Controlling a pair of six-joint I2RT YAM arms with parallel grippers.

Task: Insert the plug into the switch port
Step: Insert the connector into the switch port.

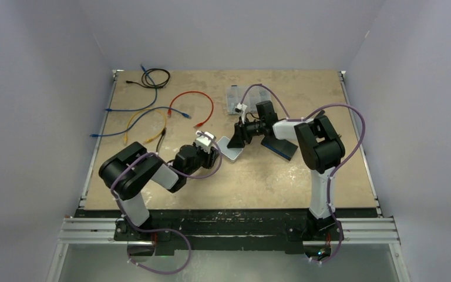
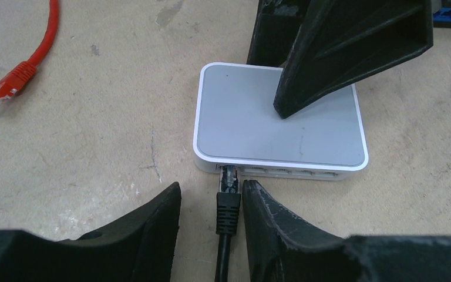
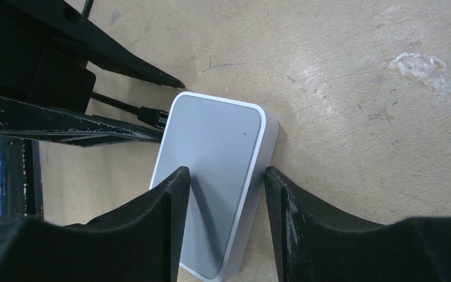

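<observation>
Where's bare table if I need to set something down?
Bare: the near strip between the switch and the table front edge, and the far patch between the red cable and the clear box. Crowded: around the switch, and far left among the cables.

The switch (image 2: 252,117) is pale grey on top with a white rim; the plug (image 2: 228,207) is black. The counter (image 2: 94,153) is mottled beige, one loose cable (image 2: 42,44) red.

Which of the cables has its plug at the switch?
The black cable: its plug meets the switch at an end port, between the left tool's fingers. The red cable lies loose, apart.
</observation>
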